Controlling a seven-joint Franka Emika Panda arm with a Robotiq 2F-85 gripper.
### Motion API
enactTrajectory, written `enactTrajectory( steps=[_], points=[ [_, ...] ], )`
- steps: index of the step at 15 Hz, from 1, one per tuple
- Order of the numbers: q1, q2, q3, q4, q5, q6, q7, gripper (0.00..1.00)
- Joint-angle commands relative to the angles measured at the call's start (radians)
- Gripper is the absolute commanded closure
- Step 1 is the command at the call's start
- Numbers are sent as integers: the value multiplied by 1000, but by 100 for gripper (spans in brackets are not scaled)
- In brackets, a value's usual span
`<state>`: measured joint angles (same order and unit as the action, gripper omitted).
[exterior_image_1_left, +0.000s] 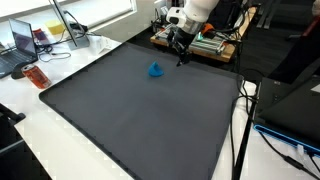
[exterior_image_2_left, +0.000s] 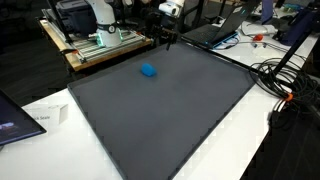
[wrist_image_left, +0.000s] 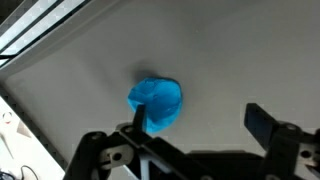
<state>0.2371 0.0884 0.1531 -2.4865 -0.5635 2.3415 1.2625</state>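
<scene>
A small crumpled blue object lies on the dark grey mat toward its far side; it also shows in an exterior view and in the wrist view. My gripper hangs above the mat's far edge, a little away from the blue object, and also shows in an exterior view. In the wrist view the gripper is open and empty, with the blue object just beyond one finger.
The mat covers a white table. A laptop and a red item sit by one edge. A wooden stand with equipment is behind the mat. Cables run along a side.
</scene>
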Motion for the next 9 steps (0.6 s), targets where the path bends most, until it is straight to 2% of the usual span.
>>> enactTrajectory(
  steps=[1, 4, 9],
  points=[
    [-17, -1, -18, -61, -75, 123, 22, 0],
    [-23, -10, -40, -111, -160, 175, 68, 0],
    [-34, -41, -65, -189, -379, 224, 196, 0]
  ],
)
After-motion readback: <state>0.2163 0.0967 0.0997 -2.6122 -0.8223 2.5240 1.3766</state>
